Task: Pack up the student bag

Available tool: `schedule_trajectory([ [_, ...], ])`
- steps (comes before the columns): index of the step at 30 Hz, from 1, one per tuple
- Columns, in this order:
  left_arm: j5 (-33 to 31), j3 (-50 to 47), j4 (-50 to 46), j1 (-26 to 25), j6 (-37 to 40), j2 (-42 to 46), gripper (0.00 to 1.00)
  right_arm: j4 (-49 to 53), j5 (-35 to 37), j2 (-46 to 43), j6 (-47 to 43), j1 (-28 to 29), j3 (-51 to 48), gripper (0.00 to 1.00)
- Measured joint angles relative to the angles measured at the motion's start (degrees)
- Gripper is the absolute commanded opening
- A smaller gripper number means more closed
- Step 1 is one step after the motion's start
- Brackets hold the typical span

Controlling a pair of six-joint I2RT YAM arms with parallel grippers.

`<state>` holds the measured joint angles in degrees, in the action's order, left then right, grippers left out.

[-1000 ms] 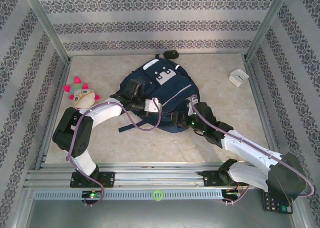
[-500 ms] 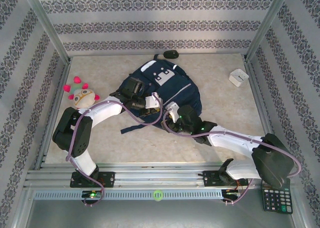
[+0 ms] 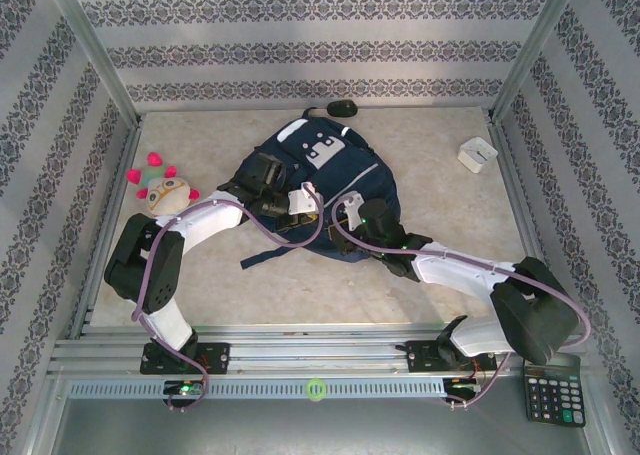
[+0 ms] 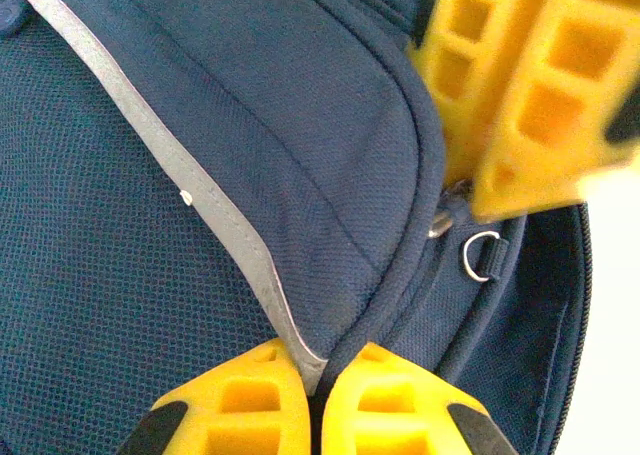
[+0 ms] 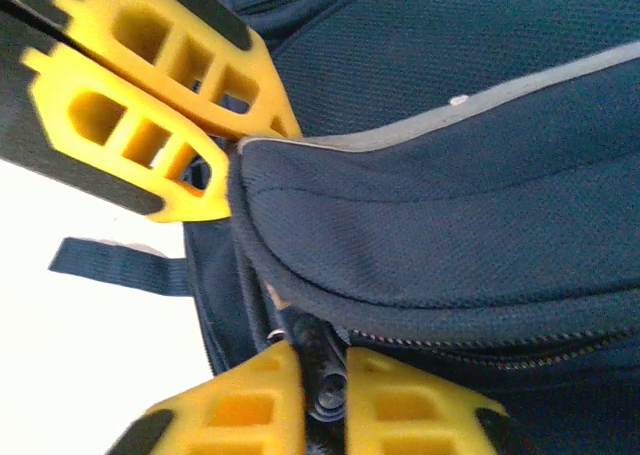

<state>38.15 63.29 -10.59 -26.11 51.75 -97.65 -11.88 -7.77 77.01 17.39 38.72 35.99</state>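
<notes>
The navy-blue student bag (image 3: pixel 345 170) lies flat in the middle of the table, its light reflective stripe (image 4: pixel 190 190) running across the front pocket. My left gripper (image 3: pixel 303 197) is shut on the pocket flap's edge (image 4: pixel 318 360), pinching fabric and stripe. Close beside it, my right gripper (image 3: pixel 347 208) is at the bag's near edge. In the right wrist view it (image 5: pixel 322 360) is shut on a dark zipper pull (image 5: pixel 327 375) under the flap. The other gripper's yellow fingers (image 5: pixel 150 105) sit just across the flap.
A plush toy (image 3: pixel 165 190) lies at the left wall. A white box (image 3: pixel 477 154) sits at the back right and a black mouse-like object (image 3: pixel 341 108) behind the bag. A calculator (image 3: pixel 553 395) lies by the right arm's base. A dark strap (image 3: pixel 262 255) trails forward from the bag.
My right arm swung left across the bag's near edge and its jaws closed on the zipper pull. The left gripper stayed pinched on the flap.
</notes>
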Motion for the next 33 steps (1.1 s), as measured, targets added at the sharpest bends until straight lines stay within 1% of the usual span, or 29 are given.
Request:
schedule_trajectory([
  [1, 0.0, 0.02, 0.04, 0.0, 0.0, 0.0, 0.0, 0.15, -1.14, -0.9, 0.81, -0.52, -0.02, 0.0],
  [8, 0.46, 0.39, -0.35, 0.37, 0.04, 0.22, 0.0, 1.64, -4.15, -6.1, 2.47, -4.5, -0.94, 0.0],
  [16, 0.5, 0.39, -2.84, 1.84, 0.46, 0.98, 0.0, 8.66, -2.84, -7.28, 1.38, -7.69, -0.94, 0.0],
  [17, 0.5, 0.39, -3.02, 1.88, 0.46, 1.18, 0.0, 9.16, -3.15, -7.3, 0.59, -7.72, -0.94, 0.03],
  [19, 0.52, 0.42, -3.15, 1.88, 0.44, 1.29, 0.0, 9.64, -4.35, -7.3, -0.13, -7.67, -0.9, 0.21],
  [20, 0.66, 0.5, -3.19, 1.9, 0.42, 1.29, 0.0, 9.88, -4.9, -7.3, -0.42, -7.3, -0.74, 0.27],
  [23, 0.9, 0.79, -3.45, 1.92, -0.33, 1.29, 0.0, 10.54, -5.66, -6.82, -0.42, -5.01, 1.05, 0.42],
  [25, 1.31, 1.33, -3.82, 1.97, -1.95, 1.29, 0.0, 10.62, -5.57, -5.9, 1.11, -2.93, 3.21, 0.47],
  [27, 1.97, 1.95, -4.02, 2.1, -4.63, 1.29, 0.0, 10.36, -5.07, -4.68, 4.46, -1.18, 5.42, 0.49],
  [30, 2.67, 2.58, -4.04, 2.14, -9.55, 1.29, 0.0, 10.23, -3.56, -2.32, 13.49, 0.22, 7.98, 0.52],
  [32, 3.04, 2.62, -4.02, 2.14, -12.79, 1.29, 0.0, 10.45, -2.03, -0.33, 19.12, 0.94, 9.18, 0.58],
  [33, 3.08, 2.62, -4.07, 2.12, -13.84, 1.29, 0.0, 10.51, -1.42, 0.68, 21.07, 1.29, 9.73, 0.59],
])
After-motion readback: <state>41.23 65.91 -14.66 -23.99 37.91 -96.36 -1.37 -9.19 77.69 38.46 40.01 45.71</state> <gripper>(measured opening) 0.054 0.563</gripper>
